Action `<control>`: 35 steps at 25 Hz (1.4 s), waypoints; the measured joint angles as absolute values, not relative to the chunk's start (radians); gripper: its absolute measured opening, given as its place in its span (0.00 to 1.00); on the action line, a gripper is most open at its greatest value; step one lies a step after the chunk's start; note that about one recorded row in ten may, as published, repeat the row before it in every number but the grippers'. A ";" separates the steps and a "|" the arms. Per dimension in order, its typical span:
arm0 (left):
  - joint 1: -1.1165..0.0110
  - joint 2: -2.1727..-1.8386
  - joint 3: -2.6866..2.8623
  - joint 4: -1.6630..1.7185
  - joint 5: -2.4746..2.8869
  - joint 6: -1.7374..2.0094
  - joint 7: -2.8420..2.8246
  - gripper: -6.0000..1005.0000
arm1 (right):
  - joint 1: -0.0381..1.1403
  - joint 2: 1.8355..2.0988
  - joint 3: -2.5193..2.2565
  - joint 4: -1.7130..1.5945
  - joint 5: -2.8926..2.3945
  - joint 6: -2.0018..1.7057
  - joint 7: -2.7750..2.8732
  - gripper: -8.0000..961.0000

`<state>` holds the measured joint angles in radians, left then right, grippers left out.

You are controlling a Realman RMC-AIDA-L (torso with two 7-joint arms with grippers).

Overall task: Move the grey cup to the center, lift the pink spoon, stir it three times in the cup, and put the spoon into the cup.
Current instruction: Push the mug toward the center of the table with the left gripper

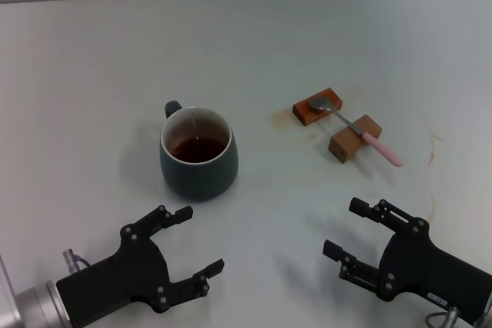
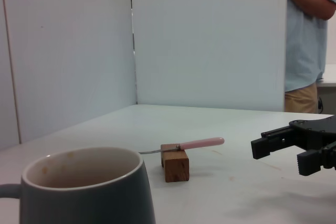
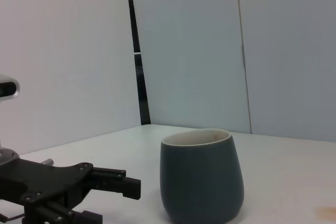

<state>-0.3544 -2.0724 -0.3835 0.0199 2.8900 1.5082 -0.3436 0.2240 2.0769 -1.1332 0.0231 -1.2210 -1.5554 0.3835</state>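
Note:
The grey cup [image 1: 198, 154] stands upright on the white table left of centre, handle to the far left, dark brown liquid inside. It also shows in the left wrist view [image 2: 86, 190] and the right wrist view [image 3: 202, 174]. The pink spoon [image 1: 357, 132] lies across two brown wooden blocks to the right, metal bowl on the far block, pink handle sticking out toward the right front; it also shows in the left wrist view [image 2: 186, 145]. My left gripper [image 1: 188, 240] is open and empty in front of the cup. My right gripper [image 1: 346, 228] is open and empty in front of the spoon.
Two brown wooden blocks [image 1: 317, 106] [image 1: 354, 137] hold the spoon up. Faint brown stains mark the table around the blocks. White panels close off the back. A person [image 2: 310, 40] stands beyond the table in the left wrist view.

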 joint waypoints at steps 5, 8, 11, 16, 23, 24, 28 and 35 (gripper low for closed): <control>-0.354 -2.072 -0.383 0.020 2.890 1.507 -0.344 0.83 | 0.224 2.077 -1.134 0.023 -1.221 -1.555 0.384 0.78; -0.354 -2.072 -0.383 0.020 2.890 1.507 -0.344 0.82 | 0.224 2.077 -1.134 0.023 -1.221 -1.555 0.384 0.78; -0.354 -2.072 -0.383 0.019 2.890 1.507 -0.344 0.80 | 0.224 2.077 -1.134 0.023 -1.221 -1.555 0.384 0.78; -0.344 -2.072 -0.423 0.016 2.883 1.513 -0.336 0.78 | 0.224 2.077 -1.134 0.023 -1.221 -1.553 0.384 0.78; -0.270 -2.070 -0.748 0.009 2.869 1.544 -0.246 0.75 | 0.222 2.077 -1.134 0.026 -1.221 -1.552 0.385 0.78; -0.270 -2.070 -0.748 0.009 2.869 1.544 -0.246 0.74 | 0.222 2.077 -1.134 0.026 -1.221 -1.554 0.385 0.78; -0.139 -2.078 -0.977 -0.213 2.866 1.410 0.053 0.52 | 0.222 2.077 -1.134 0.026 -1.221 -1.559 0.385 0.78; -0.119 -2.080 -0.912 -0.369 2.868 1.201 0.257 0.31 | 0.224 2.077 -1.134 0.021 -1.221 -1.570 0.397 0.78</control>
